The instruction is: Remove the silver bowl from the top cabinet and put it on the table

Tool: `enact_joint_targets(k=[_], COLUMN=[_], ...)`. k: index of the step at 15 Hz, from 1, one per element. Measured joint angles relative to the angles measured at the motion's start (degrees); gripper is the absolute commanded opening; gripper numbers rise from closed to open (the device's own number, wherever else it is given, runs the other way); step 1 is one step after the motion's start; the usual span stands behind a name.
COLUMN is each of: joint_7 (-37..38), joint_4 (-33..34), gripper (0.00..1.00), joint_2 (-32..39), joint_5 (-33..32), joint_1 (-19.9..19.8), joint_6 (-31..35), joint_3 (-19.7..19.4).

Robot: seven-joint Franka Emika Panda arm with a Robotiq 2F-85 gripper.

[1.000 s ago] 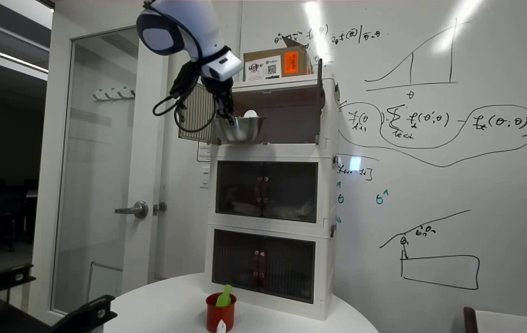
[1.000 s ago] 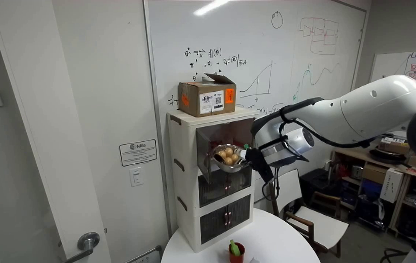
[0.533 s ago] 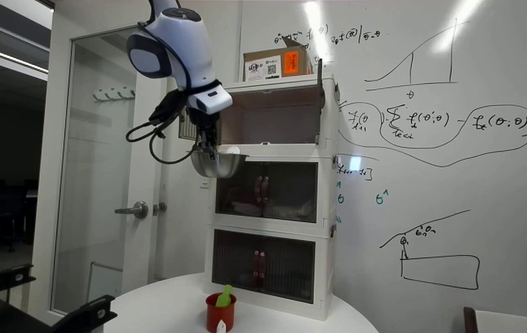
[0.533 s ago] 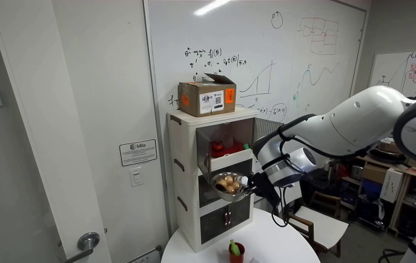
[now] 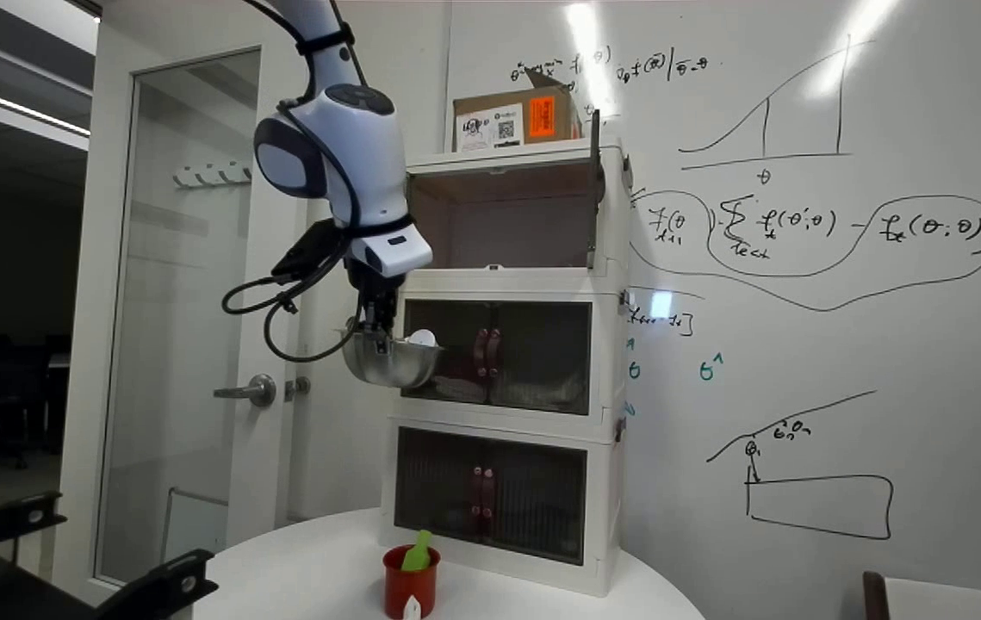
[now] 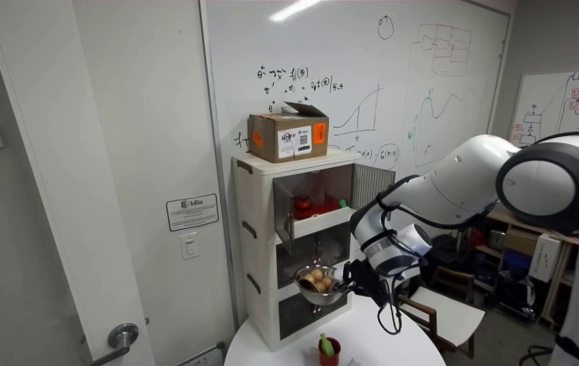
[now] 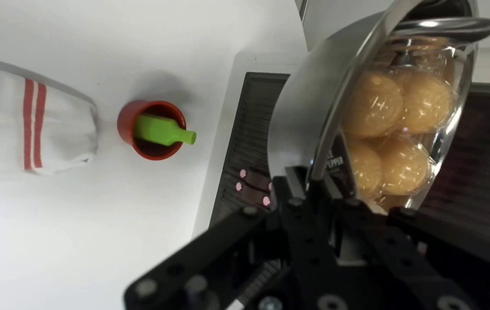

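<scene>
The silver bowl (image 5: 391,368) hangs in the air above the white round table (image 5: 309,560), in front of the middle compartment. It also shows in an exterior view (image 6: 320,297) and in the wrist view (image 7: 296,120). It holds several orange-yellow balls in clear plastic, a dark packet and a white-capped item. My gripper (image 7: 313,183) is shut on the bowl's rim, one finger inside and one outside; it shows in both exterior views (image 5: 380,340) (image 6: 348,278). The top cabinet (image 5: 524,228) stands open, its doors swung outward; red items show inside it in an exterior view (image 6: 320,207).
A red cup (image 7: 126,122) with a green object (image 7: 158,130) stands on the table before the cabinet. A white cloth with red stripes (image 7: 64,125) lies beside it. A cardboard box (image 5: 516,120) sits on the cabinet stack. A chair (image 6: 447,310) stands beside the table.
My gripper has carried the bowl out from the top cabinet's opening and downward, to the height of the middle compartment. The cup and the cabinet doors have not moved.
</scene>
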Motion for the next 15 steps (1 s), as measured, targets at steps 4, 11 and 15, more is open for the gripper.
enact_joint_targets(k=[4,11,15], joint_7=[-3.14,-12.05,-13.57], joint_4=[2.94,9.29,12.94], gripper=[0.03,0.03,0.03], joint_2=[5.36,17.05,25.29], joint_5=[10.56,31.05,38.88], joint_1=[-0.24,0.77,3.91], joint_6=[4.67,8.77,12.03], joint_3=[-0.68,-5.63,-10.03])
